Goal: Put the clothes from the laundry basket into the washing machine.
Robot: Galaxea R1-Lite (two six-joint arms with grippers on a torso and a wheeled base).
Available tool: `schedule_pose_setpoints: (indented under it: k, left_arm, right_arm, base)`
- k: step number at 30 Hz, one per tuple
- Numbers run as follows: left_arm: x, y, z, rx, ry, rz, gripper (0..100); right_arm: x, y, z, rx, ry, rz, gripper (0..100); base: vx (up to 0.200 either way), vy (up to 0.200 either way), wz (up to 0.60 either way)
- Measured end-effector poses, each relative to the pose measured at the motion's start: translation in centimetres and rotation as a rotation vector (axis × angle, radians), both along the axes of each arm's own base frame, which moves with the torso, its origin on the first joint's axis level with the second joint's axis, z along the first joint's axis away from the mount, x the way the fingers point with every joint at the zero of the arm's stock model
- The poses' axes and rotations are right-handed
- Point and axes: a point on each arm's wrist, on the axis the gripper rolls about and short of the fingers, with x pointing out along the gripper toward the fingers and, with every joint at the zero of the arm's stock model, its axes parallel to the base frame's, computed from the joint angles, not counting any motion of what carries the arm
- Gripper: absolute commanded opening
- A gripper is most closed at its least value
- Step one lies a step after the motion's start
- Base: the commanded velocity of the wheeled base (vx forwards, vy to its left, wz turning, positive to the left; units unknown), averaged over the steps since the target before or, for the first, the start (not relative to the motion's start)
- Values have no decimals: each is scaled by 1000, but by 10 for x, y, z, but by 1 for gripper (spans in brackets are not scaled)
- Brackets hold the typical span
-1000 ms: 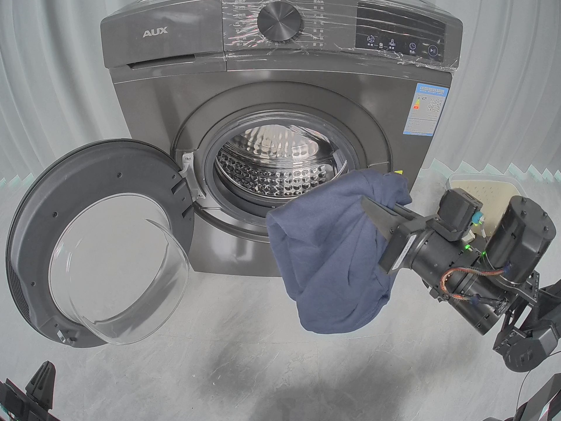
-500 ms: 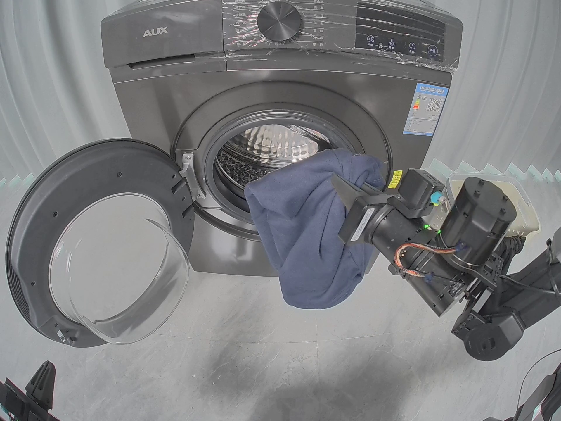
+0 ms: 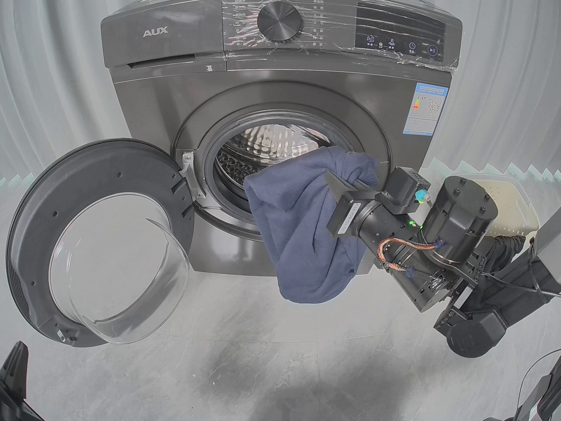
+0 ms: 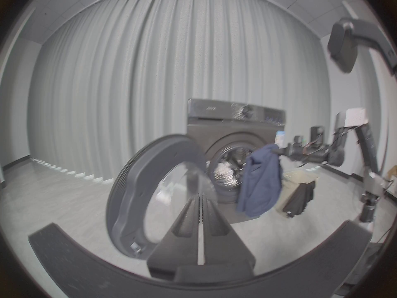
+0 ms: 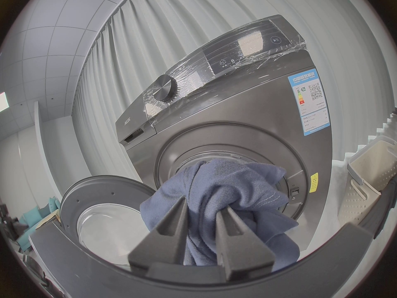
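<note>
A blue garment (image 3: 301, 223) is being gripped between the narrowed fingers of the right tool (image 5: 202, 212). It is bunched at the grip and hanging in a long fold with its axis running downward. Its upper part is being held just in front of the drum opening (image 3: 263, 147) of the washing machine (image 3: 175, 95), toward the opening's right side, while the lower end is dangling below the rim. The opening is lying straight ahead of the tool, so a push inward is judged to be due next, with the trailing fold probably needing to be lifted over the rim. The door (image 3: 99, 235) is standing wide at the opening's left, and the laundry basket (image 3: 508, 203) is sitting to the machine's right. The left tool (image 4: 199, 205), its fingers pressed together on nothing, is being held well back from the machine, so the right arm is the nearer one.
</note>
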Motion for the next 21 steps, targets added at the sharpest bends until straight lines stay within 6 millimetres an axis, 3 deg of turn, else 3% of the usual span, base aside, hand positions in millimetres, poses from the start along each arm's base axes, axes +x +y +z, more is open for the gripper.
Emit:
schedule_pose_setpoints:
  k: [5,8,15,21]
  left_arm:
    - [-3,-4,29,26,2,-184,0]
    - [10,-5,38,33,65,-262,0]
    - [60,-9,52,57,218,-403,0]
    - [110,-20,52,74,340,-538,0]
  right_arm:
    - [0,4,4,15,-28,31,0]
    - [0,6,6,23,-47,49,0]
    - [2,9,9,33,-73,71,0]
    - [3,11,10,39,-84,77,0]
  base:
    - [0,0,0]
    - [0,0,0]
    - [0,0,0]
    - [0,0,0]
